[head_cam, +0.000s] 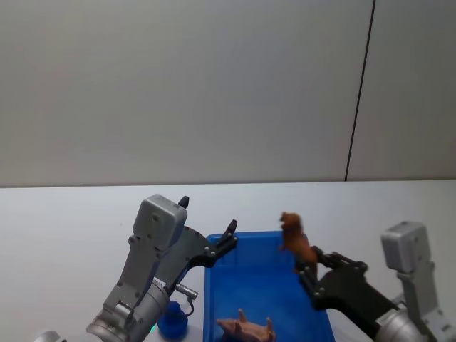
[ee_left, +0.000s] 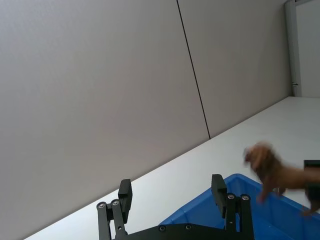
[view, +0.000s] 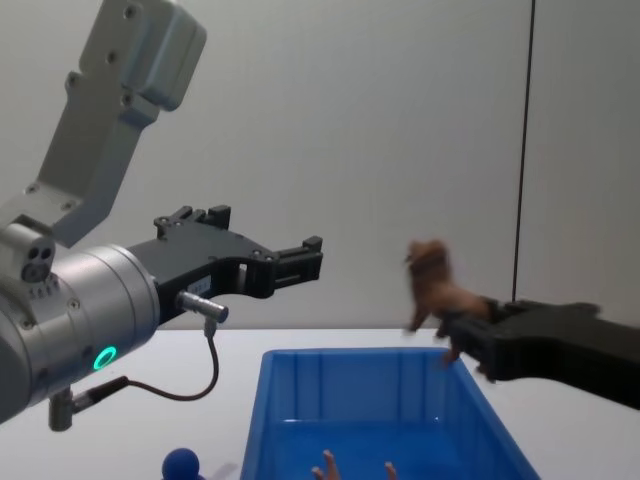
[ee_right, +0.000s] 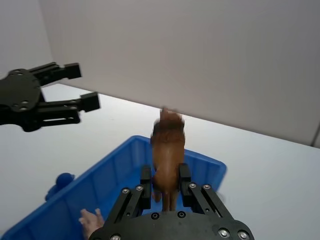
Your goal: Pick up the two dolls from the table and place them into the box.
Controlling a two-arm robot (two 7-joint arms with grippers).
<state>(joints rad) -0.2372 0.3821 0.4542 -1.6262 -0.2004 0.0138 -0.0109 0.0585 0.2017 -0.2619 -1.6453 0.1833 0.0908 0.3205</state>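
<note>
My right gripper (head_cam: 308, 269) is shut on the brown shaggy doll (head_cam: 294, 239) and holds it in the air over the far right part of the blue box (head_cam: 249, 281). In the right wrist view the fingers (ee_right: 146, 176) clamp that doll (ee_right: 167, 147) by its hind end. The dark blue round-headed doll (head_cam: 172, 318) stands on the white table (head_cam: 64, 228), just left of the box. Above it, near the box's far left corner, my left gripper (head_cam: 208, 214) hangs open and holds nothing. The chest view has the brown doll (view: 435, 282) raised above the box rim (view: 360, 354).
A pinkish-tan animal toy (head_cam: 246, 329) lies inside the box at its near end. Bare white tabletop stretches left, right and behind the box to a plain grey wall (head_cam: 214, 85).
</note>
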